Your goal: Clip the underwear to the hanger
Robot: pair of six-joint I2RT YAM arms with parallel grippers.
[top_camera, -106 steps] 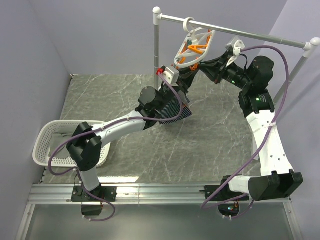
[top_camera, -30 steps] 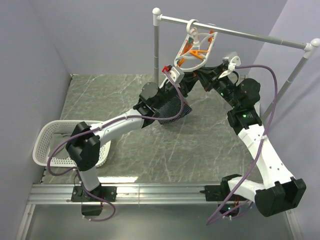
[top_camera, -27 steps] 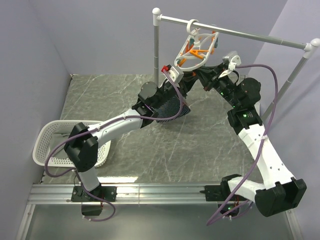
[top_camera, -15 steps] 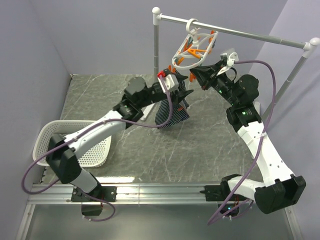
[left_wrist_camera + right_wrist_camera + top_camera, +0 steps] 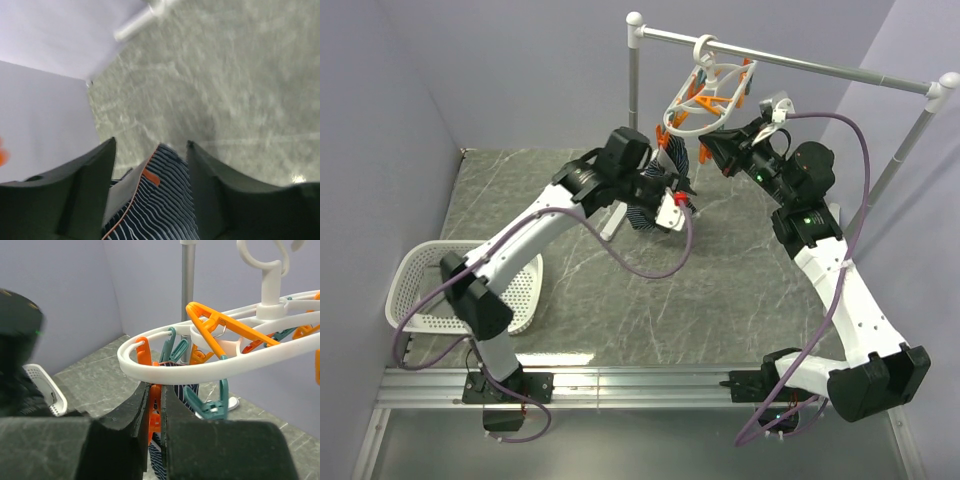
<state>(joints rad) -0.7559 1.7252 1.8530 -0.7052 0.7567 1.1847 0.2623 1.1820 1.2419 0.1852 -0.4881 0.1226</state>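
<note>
Grey marbled desk, lilac walls round it. Near left: white basket at the desk's edge. Mid desk & lifted: left tool open round the underwear, navy striped fabric bunched btwn its fingers w/ an orange-trimmed edge poking up to the tips. Just right of it & a bit higher, right tool is pinched shut on one orange peg hanging from the near rim of the hanger. The underwear sits right under that rim: striped cloth shows just behind the pinched peg in the right wrist view; whether any of it is inside the peg, can't tell. A teal peg dangles beside it, free. Hanger is tilted, its hook over the rail at the back.
</note>
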